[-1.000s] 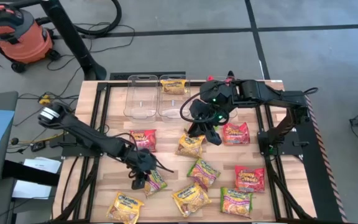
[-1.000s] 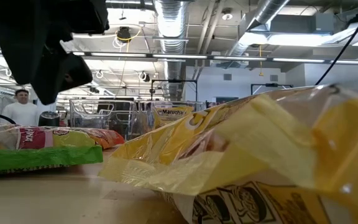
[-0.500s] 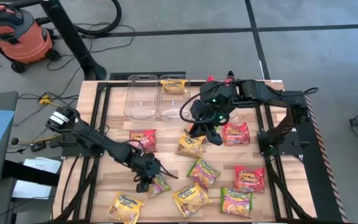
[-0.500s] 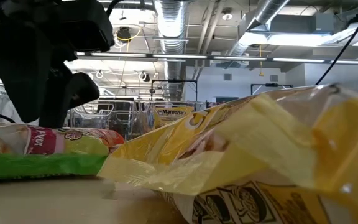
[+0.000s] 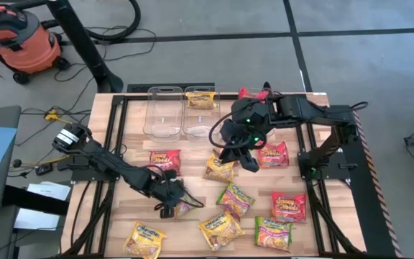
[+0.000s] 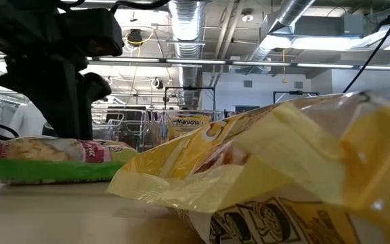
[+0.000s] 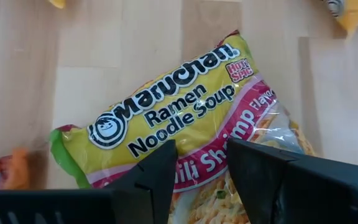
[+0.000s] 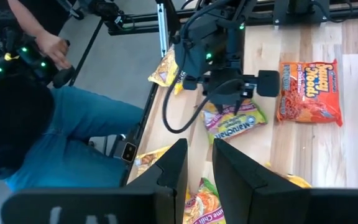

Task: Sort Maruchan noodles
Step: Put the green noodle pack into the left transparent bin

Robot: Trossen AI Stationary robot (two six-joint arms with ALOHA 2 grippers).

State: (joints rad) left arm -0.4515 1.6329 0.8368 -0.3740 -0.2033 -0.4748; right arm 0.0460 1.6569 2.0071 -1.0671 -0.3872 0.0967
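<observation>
The Maruchan noodles lie scattered on the wooden table: red (image 5: 165, 160), yellow (image 5: 220, 167) and green-with-pink (image 5: 234, 198) packets. One yellow packet (image 5: 201, 99) lies in a clear bin (image 5: 200, 121). My left gripper (image 5: 169, 207) is down on a green-and-pink Chili Shrimp packet (image 7: 166, 118) near the table's front left, its fingers apart. My right gripper (image 5: 239, 155) hangs high over the table's middle, above the yellow packet. Its fingers (image 8: 197, 171) stand slightly apart with nothing between them. My left gripper comes steeply from above. Its two spread fingertips (image 7: 157, 174) stand on the packet's printed top face, on the pink band (image 7: 197, 163) at mid-width. The packet (image 6: 53, 157) lies on the table under the fingers, and none of it is lifted.
A second clear bin (image 5: 162, 115) stands beside the first at the back. A big yellow packet (image 6: 283, 169) fills the low view's front. More packets lie at the front right (image 5: 273, 232) and front left (image 5: 144, 237). A person in jeans (image 8: 55, 143) stands by the table's side.
My left gripper has come down onto the green-and-pink packet and tipped more steeply downward, shifting a little toward the table's right. The packet under it has shifted slightly on the table.
</observation>
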